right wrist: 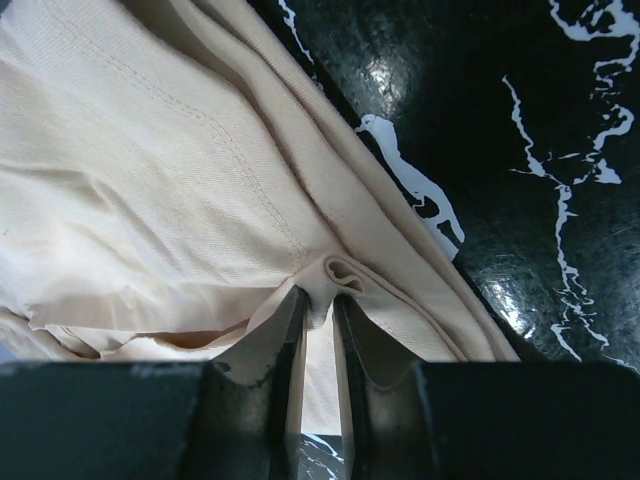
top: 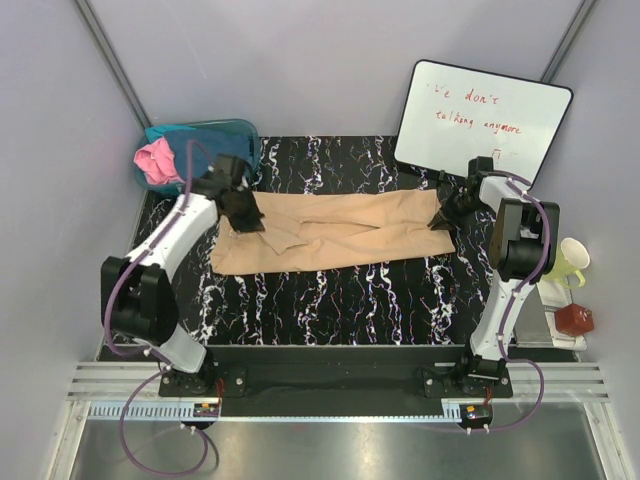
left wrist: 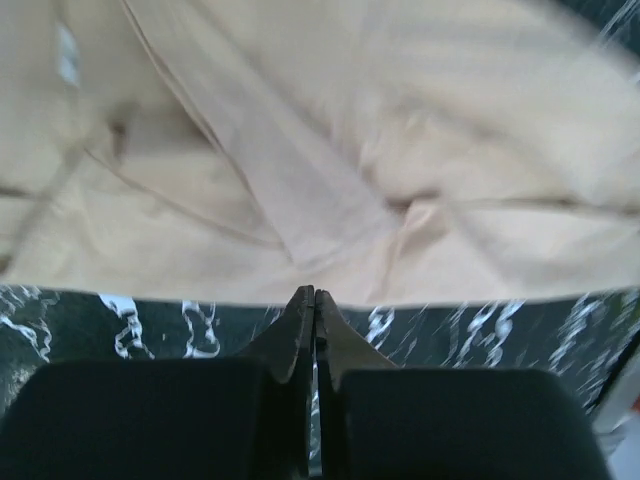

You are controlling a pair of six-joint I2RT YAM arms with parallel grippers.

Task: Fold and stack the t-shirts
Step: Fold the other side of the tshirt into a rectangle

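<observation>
1. A yellow cup (top: 568, 262) sits just off the right side of the black table (top: 330, 300) with white swirls.
2. The tan t-shirt (top: 330, 232) lies in the middle of the table, stretched from left to right and a bit wrinkly.
3. The left gripper (left wrist: 315, 295) is at the shirt's left end. Its fingers are squeezed together in the air above the cloth. I cannot tell if any cloth is caught.
4. The right gripper (right wrist: 320, 295) is at the right end, its fingers slightly open around a small fold of the tan t-shirt.
5. Far back on the left, a pink t-shirt (top: 155, 165) sits in a blue-green tub (top: 225, 132). A whiteboard (top: 480, 120) leans at the back right.

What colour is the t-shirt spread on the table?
Light tan-beige t-shirt; clearest in the top external view.
</observation>
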